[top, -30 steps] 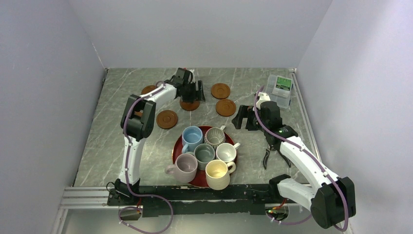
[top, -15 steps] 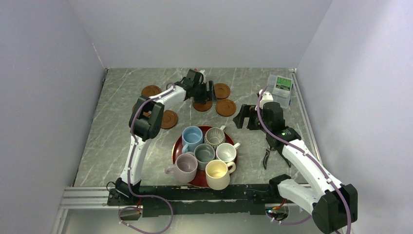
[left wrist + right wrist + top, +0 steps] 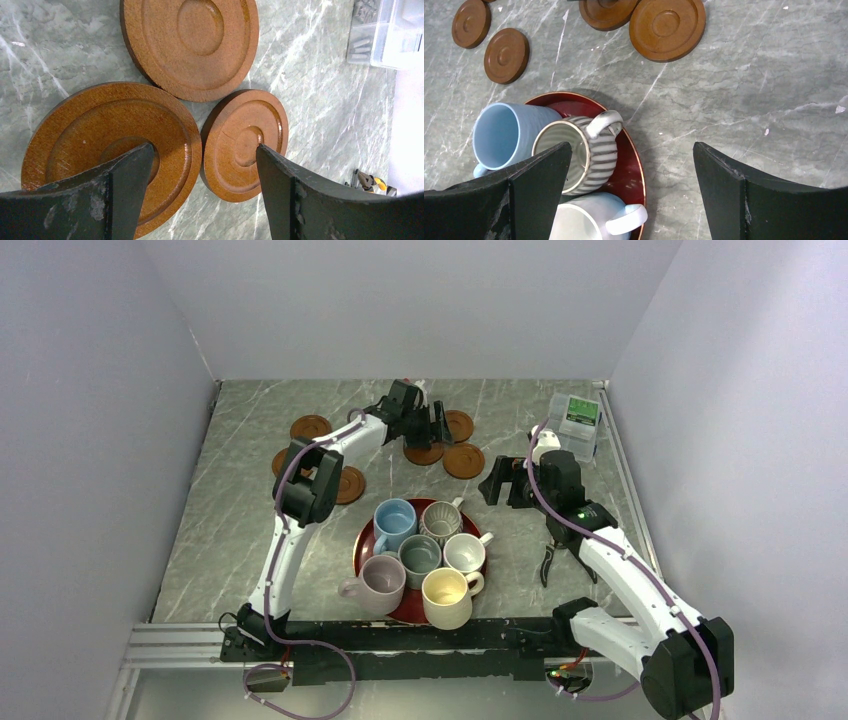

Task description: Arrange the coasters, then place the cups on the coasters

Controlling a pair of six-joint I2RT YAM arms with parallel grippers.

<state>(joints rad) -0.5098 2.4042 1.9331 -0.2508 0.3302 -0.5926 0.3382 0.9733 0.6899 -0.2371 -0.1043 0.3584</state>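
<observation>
A robot lab cell: plain white walls (image 3: 420, 310) box in a marble-look table (image 3: 230, 530), and two arms (image 3: 281, 555) are bolted to an aluminium rail (image 3: 180, 645) along the bottom edge.

The left arm (image 3: 278, 558) and right arm (image 3: 628, 578) are wearing white shells with black joint housings, a purple-grey cable (image 3: 266, 585) is trailing along each, a green light (image 3: 578, 512) is glowing on the right one, and the dark fingers (image 3: 65, 210) of the left gripper (image 3: 202, 150) are showing scuffed, chipped paint.
</observation>
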